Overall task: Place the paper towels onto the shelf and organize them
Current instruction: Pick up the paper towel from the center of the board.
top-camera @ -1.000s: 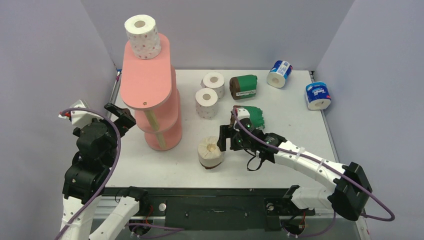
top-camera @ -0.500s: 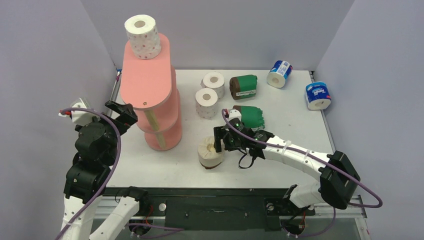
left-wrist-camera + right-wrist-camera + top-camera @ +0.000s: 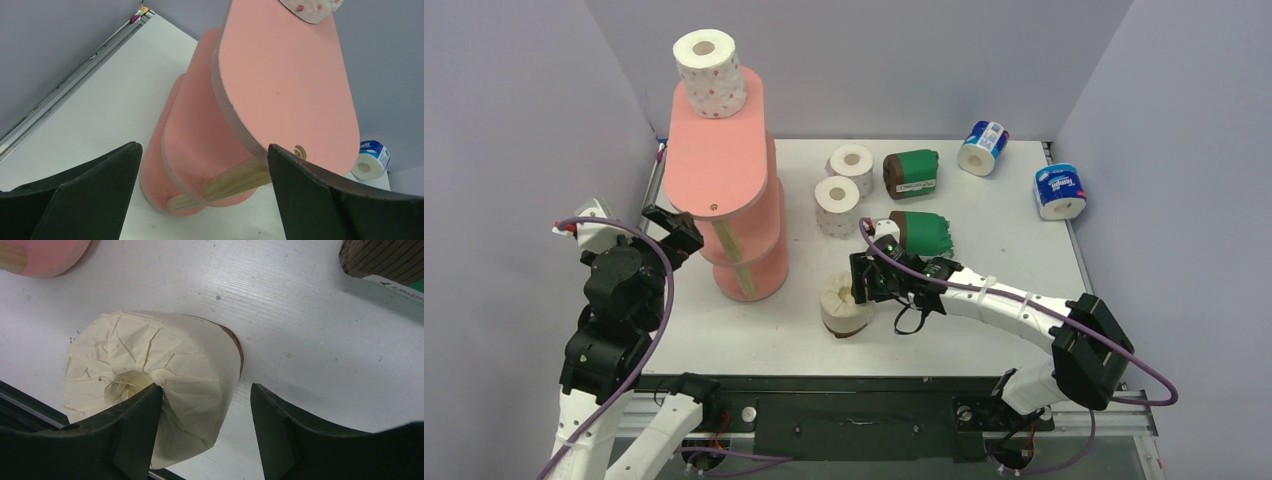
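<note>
A: Seen the cream paper roll [image 3: 844, 305] yet?
B: Standing on end on the white worktop [image 3: 984, 250], core axis vertical, hole facing up, near the foot of the salmon-pink three-tier shelf [image 3: 724, 160].
A: And the right end effector [image 3: 205, 400]?
B: Spread astride the roll's wall, one finger at the core hole, the other outside.
A: Left end effector [image 3: 202, 150]?
B: Spread wide, facing the shelf's near end.
A: Shelf itself?
B: Upright, long boards laid near-to-far, topped at the far end by a white red-dotted roll [image 3: 709, 70], core up.
</note>
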